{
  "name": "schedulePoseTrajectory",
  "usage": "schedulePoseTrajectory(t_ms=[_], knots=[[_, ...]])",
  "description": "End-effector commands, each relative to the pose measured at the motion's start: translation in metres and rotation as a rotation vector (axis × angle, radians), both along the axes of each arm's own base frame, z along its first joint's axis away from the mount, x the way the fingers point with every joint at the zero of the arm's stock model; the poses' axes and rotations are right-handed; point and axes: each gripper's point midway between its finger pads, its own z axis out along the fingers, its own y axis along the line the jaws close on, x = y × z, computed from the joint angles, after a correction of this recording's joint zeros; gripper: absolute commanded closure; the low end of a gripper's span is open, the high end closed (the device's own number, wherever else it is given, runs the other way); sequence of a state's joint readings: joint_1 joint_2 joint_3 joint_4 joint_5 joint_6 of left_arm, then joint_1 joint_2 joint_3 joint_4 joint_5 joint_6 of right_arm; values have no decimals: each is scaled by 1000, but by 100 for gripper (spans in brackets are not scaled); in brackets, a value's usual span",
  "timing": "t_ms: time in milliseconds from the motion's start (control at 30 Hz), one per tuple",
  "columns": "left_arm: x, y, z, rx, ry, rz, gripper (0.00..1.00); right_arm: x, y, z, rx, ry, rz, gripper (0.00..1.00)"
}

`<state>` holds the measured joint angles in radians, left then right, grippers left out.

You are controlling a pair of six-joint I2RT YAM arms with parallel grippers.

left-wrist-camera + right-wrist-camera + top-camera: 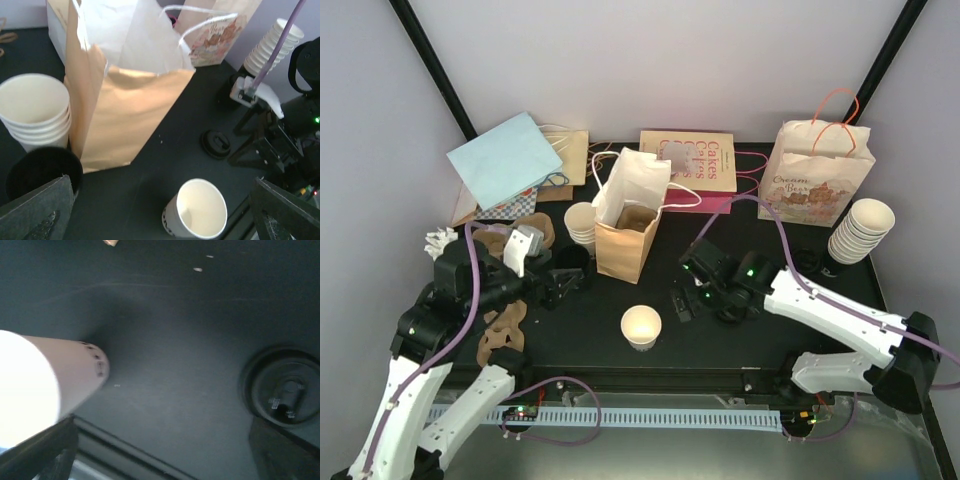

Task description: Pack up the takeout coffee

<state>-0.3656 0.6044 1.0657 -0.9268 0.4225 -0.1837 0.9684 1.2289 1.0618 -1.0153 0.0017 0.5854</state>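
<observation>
The takeout coffee cup (641, 327) stands upright, with no lid on it, at the front middle of the black table; it also shows as a cream cup (197, 209) in the left wrist view and as a bright cup (35, 385) in the right wrist view. Its black lid (216, 143) lies flat on the table to the cup's right, the same lid (285, 392) sitting just beside my right gripper's finger. My left gripper (563, 285) (160, 220) is open, back from the cup and empty. My right gripper (680, 300) (165, 455) is open over bare table, holding nothing.
An open brown paper bag (628, 225) stands behind the cup, a stack of nested cups (582, 225) and black lids (572, 262) to its left. Pulp carriers (505, 335) lie front left. Another cup stack (861, 230) and printed bags (817, 180) stand back right.
</observation>
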Motion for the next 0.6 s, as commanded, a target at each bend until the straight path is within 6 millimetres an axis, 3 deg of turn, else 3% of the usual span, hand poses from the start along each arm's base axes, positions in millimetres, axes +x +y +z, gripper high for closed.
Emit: schedulePoseTrajectory(t_ms=[0,233,433,567], knots=[[-13,7,-25,-1,94,33,1,19,-39,-23,-79,-62,-199,0],[-11,21,-46,17,175,141,1,34,-72,-50,-99,-33,-404,0],[-13,24,-52,42,178,139,1,39,-80,-69,-68,3,-452,0],[-13,23,-55,48,185,132,1,43,-86,-80,-140,9,-476,0]])
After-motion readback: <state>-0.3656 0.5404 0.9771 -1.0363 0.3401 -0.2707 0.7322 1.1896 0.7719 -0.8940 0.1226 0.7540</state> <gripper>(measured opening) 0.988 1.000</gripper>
